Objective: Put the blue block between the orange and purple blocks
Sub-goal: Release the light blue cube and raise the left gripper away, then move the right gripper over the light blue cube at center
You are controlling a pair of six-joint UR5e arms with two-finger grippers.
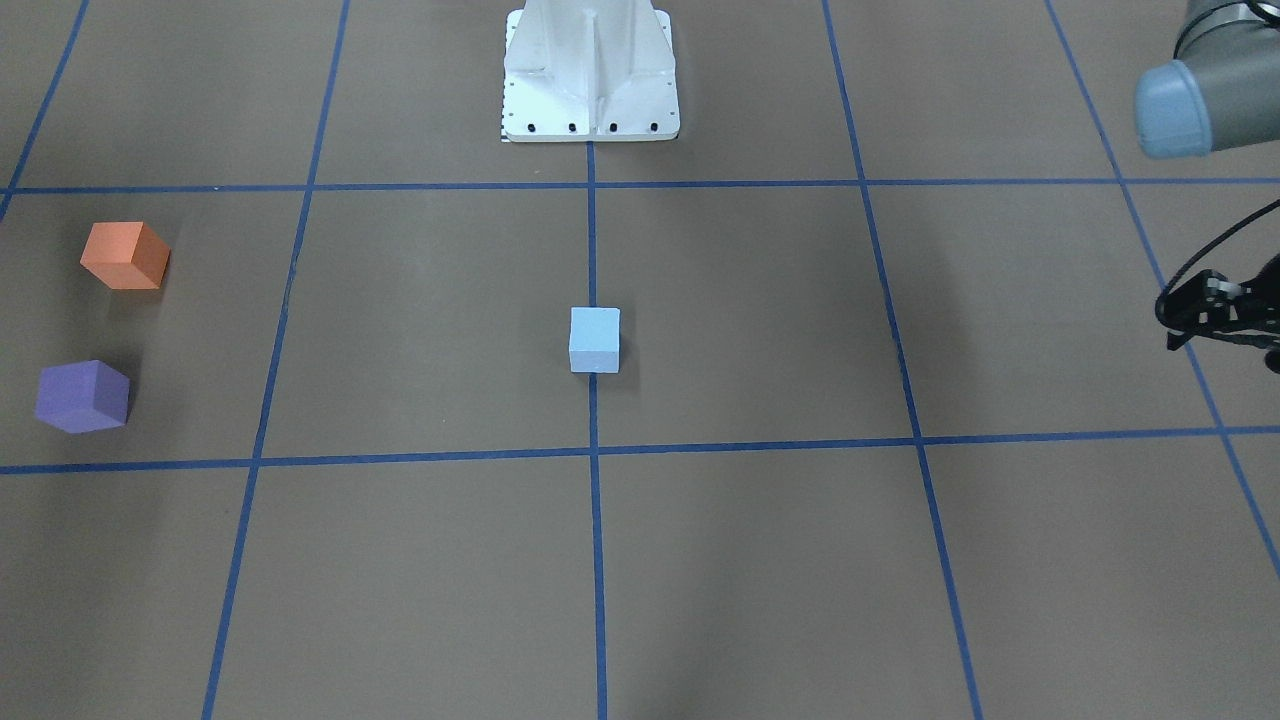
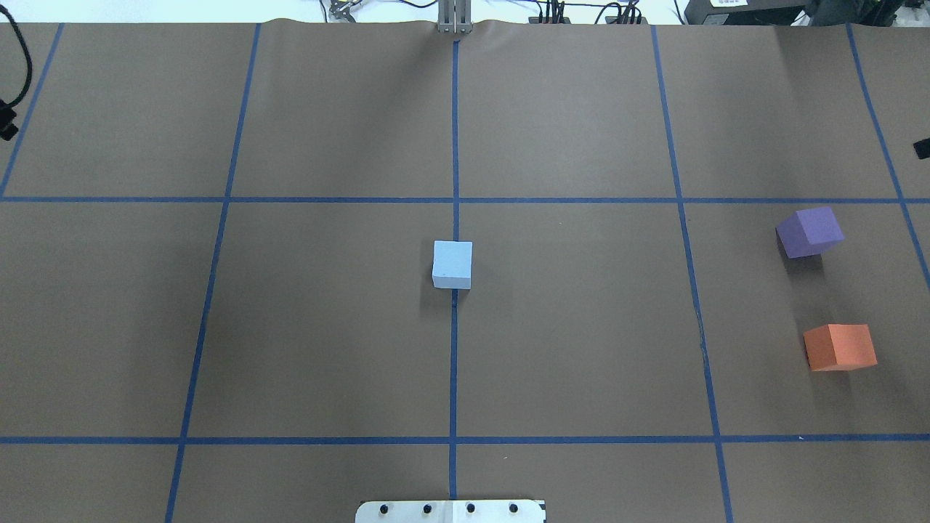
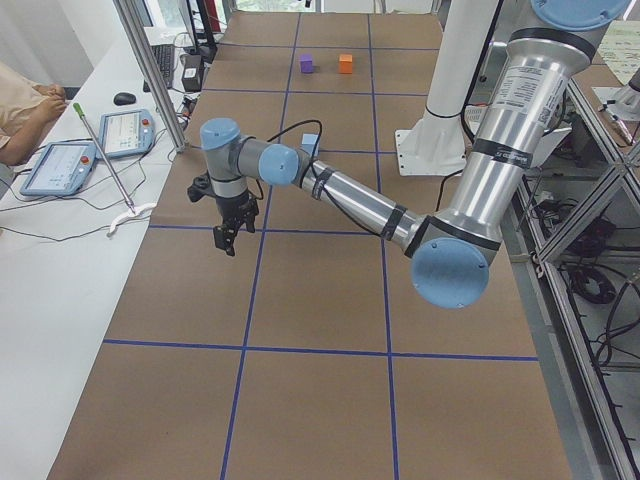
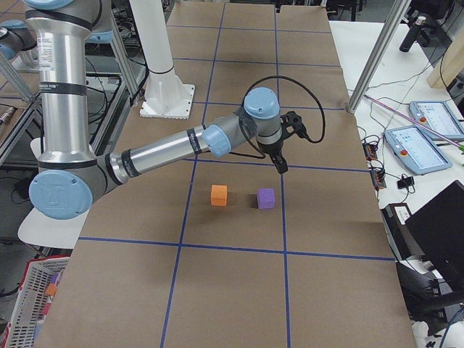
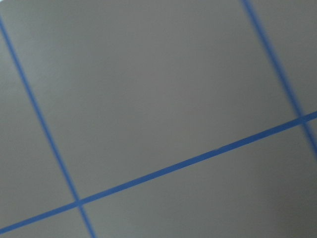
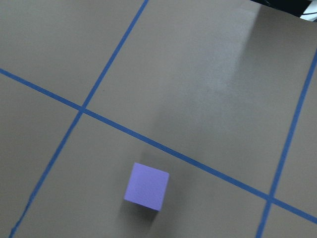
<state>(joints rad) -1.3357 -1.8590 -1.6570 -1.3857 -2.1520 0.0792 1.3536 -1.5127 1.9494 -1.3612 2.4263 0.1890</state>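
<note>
Nothing is begun yet: the light blue cubic block [image 2: 452, 264] sits alone mid-way across the brown table [image 2: 327, 349], well apart from the orange cubic block [image 2: 840, 347] and purple cubic block [image 2: 810, 231]. The left gripper [image 3: 228, 240] (how far open, I cannot tell) and right gripper [image 4: 281, 165] (wide open) hang empty. Next, probably, one reaches in to grasp it.

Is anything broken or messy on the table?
Nothing looks broken or spilled. The blue block sits flat on the middle line. The purple block and orange block sit flat too, apart from each other. They are only turned a little crooked compared with the blue one.
</note>
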